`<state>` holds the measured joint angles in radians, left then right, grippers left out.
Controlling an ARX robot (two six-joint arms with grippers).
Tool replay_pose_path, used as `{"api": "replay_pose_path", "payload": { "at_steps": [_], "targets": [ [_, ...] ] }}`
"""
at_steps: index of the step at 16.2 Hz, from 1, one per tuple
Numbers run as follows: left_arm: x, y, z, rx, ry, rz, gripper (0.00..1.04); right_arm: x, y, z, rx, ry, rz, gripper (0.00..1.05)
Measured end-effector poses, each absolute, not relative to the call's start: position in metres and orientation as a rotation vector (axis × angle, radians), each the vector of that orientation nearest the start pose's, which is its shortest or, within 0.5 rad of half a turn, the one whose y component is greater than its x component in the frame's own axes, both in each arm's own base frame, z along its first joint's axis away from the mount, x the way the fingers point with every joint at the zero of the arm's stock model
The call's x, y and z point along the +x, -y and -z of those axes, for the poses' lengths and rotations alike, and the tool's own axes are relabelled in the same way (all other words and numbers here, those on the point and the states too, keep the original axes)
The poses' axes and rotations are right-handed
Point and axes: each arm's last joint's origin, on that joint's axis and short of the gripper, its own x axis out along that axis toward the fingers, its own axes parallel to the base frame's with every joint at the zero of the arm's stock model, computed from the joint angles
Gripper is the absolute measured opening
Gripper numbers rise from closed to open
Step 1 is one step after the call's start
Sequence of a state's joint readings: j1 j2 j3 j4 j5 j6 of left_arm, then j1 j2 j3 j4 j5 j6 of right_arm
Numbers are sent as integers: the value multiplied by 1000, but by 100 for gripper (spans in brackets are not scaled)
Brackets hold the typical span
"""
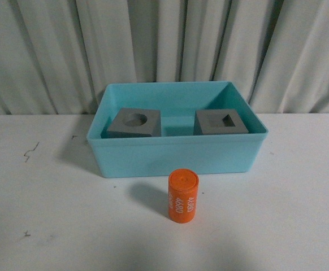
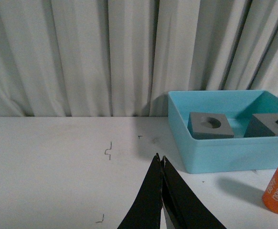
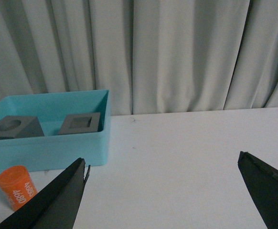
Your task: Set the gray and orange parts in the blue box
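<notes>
The blue box (image 1: 176,158) stands at the middle back of the white table. Inside it sit two gray cubes, one with a round recess (image 1: 135,122) and one with a rectangular recess (image 1: 221,122). The orange cylinder (image 1: 183,196) with white lettering stands upright on the table just in front of the box. Neither arm shows in the front view. My left gripper (image 2: 160,160) is shut and empty, over bare table to the left of the box (image 2: 225,155). My right gripper (image 3: 164,162) is wide open and empty, to the right of the box (image 3: 48,150) and the orange cylinder (image 3: 17,187).
A pleated white curtain (image 1: 164,51) hangs close behind the table. Small dark marks (image 1: 31,151) dot the tabletop on the left. Bare white table (image 1: 300,214) lies on both sides of the box.
</notes>
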<state>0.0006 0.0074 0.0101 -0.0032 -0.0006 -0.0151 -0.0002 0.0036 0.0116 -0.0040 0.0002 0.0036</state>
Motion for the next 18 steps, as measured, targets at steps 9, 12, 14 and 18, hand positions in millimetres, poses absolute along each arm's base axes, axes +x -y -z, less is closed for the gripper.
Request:
{"api": "replay_pose_path", "payload": {
  "at_steps": [9, 12, 14, 18],
  "targets": [
    [98, 0, -166, -15, -1, -2, 8, 96, 1, -165, 41, -165, -15, 98],
    [98, 0, -166, -15, -1, -2, 40, 150, 18, -211, 143, -310, 26, 98],
    [98, 0, -166, -15, -1, -1, 65, 207, -1, -248, 53, -229, -203, 98],
    [98, 0, -166, -14, -1, -1, 98, 276, -84, -196, -142, -496, -590, 98]
  ]
}}
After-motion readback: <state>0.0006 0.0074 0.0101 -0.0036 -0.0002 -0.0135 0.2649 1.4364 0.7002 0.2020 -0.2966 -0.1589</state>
